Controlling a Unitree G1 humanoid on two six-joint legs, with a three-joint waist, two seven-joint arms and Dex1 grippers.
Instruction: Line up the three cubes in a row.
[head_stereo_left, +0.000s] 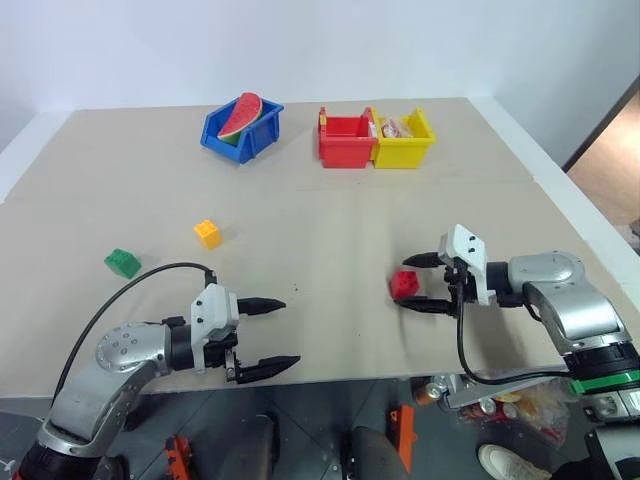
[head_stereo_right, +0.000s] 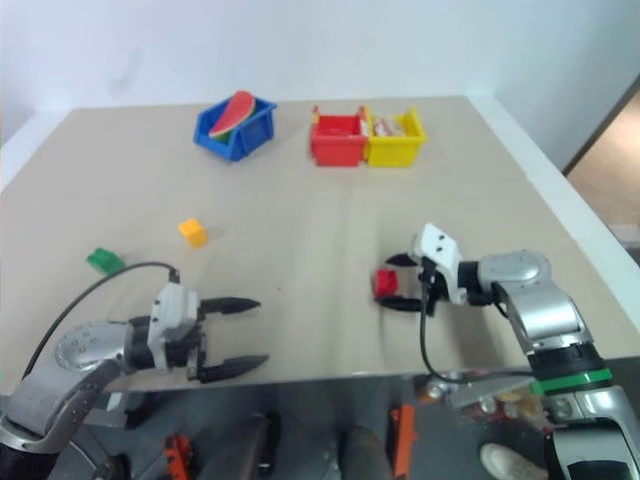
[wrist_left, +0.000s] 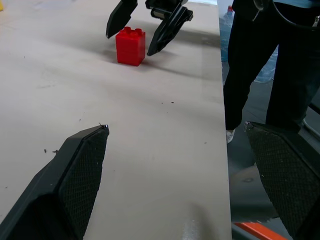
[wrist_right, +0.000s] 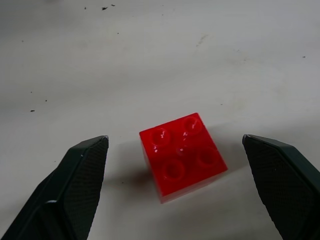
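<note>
Head view: red cube (head_stereo_left: 404, 284) near right on table (head_stereo_left: 330, 220), between spread fingers of right gripper (head_stereo_left: 416, 282), no contact yet. Yellow cube (head_stereo_left: 207, 233) and green cube (head_stereo_left: 122, 262) well apart at left.

Left wrist view: left gripper (wrist_left: 185, 165) wide open, empty, near table edge.

Right wrist view: red cube studs up, no long axis, sits skewed to fingers. You should square wrist to cube faces, centre it, lower, then close.
</note>
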